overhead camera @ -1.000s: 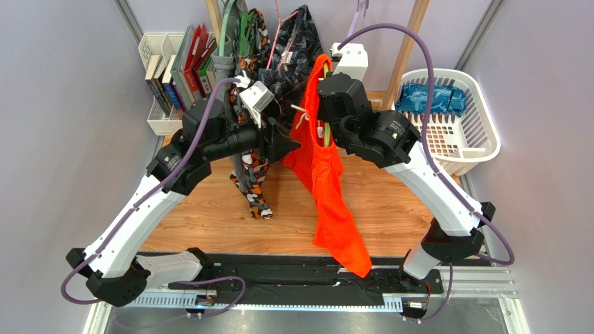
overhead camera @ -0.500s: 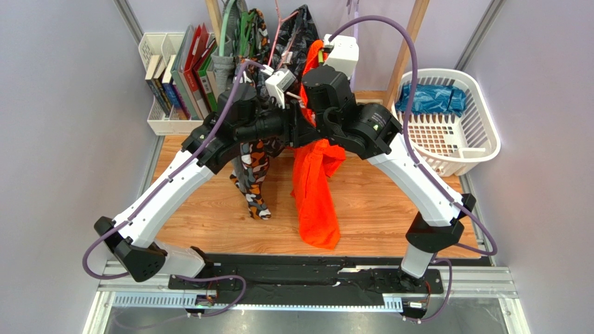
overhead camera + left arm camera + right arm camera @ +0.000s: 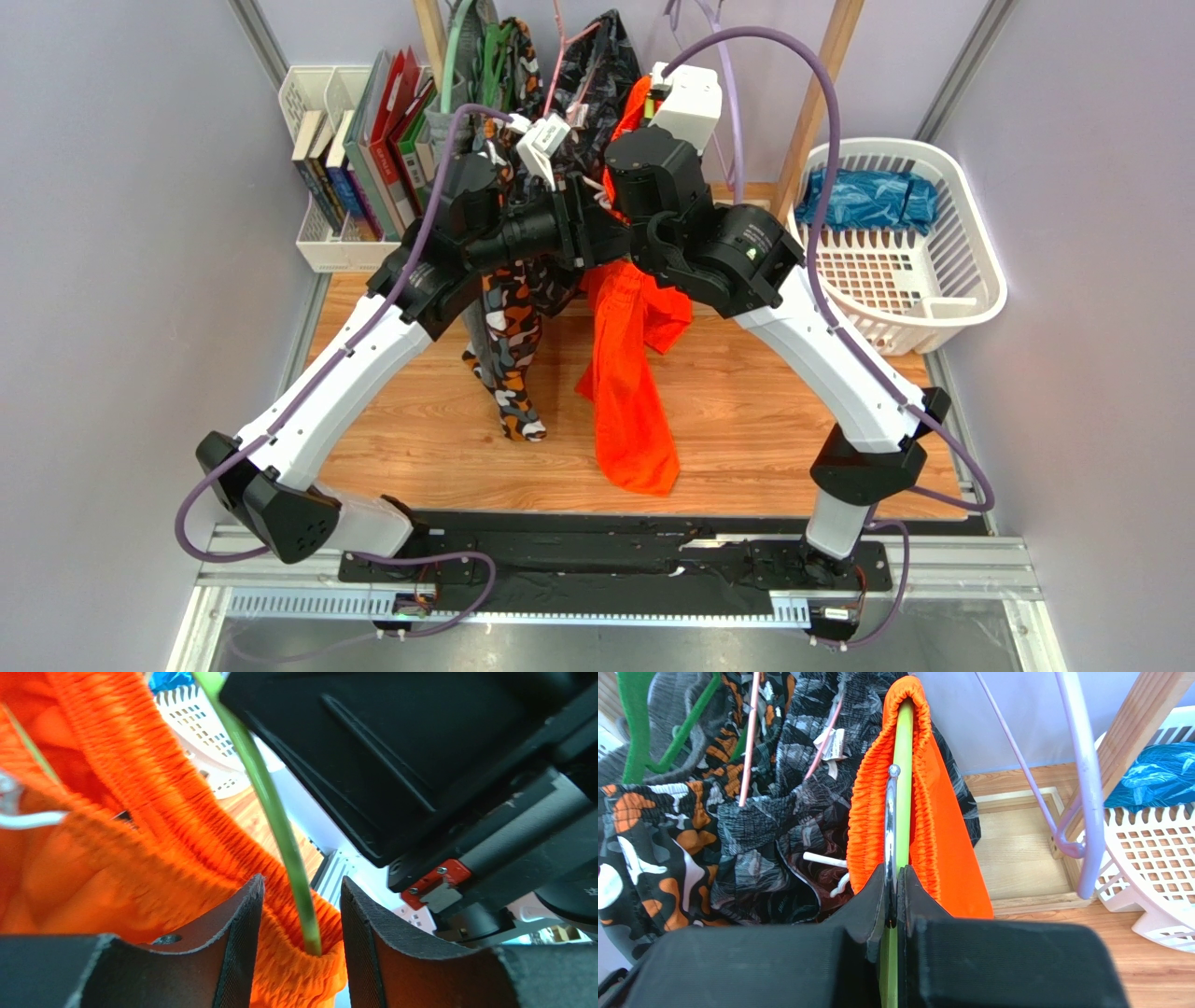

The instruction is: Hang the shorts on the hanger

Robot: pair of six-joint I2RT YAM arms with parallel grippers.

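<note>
Step in hand: seating the shorts point(image 3: 634, 406) on the hanger point(image 3: 901, 770), held above the counter's point(image 3: 786, 406) far edge. My right fingers point(image 3: 884, 889) are pressed together on the hanger. My left fingers point(image 3: 253, 910) straddle waistband point(image 3: 175, 833) and hanger; pinching or not, I cannot tell. Next: close my left fingers on waistband and hanger, let go with the right and move it away. Black shorts point(image 3: 780, 833) and a lavender hanger point(image 3: 1081, 777) crowd both sides.
</note>
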